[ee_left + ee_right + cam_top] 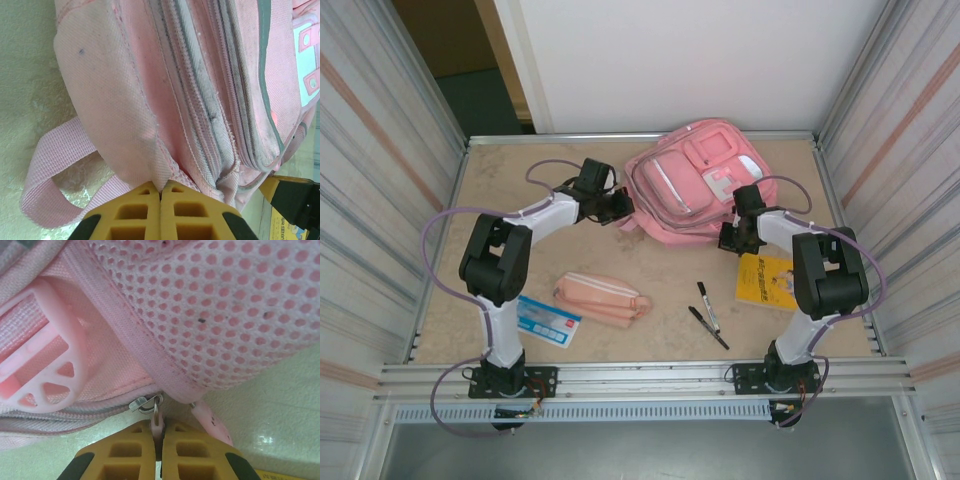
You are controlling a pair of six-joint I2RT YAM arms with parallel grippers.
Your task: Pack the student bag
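The student bag (pixel 695 180), a large pink backpack with white trim, lies at the back middle of the table. My left gripper (pixel 618 207) is at its left lower corner. In the left wrist view, the left gripper (pixel 161 189) is shut on a fold of the bag's fabric (pixel 150 165) beside a pink strap (pixel 55 165). My right gripper (pixel 732 237) is at the bag's right lower edge. In the right wrist view, the right gripper (pixel 158 432) is shut on a pink zipper pull (pixel 157 421) hanging from a metal slider (pixel 142 403) below the mesh pocket (pixel 225 305).
A flat pink pencil pouch (pixel 602 297) and a blue card (pixel 548 321) lie near the left arm. Two black markers (pixel 708 306) (pixel 707 327) lie in the front middle. A yellow book (pixel 767 281) sits by the right arm. Metal walls enclose the table.
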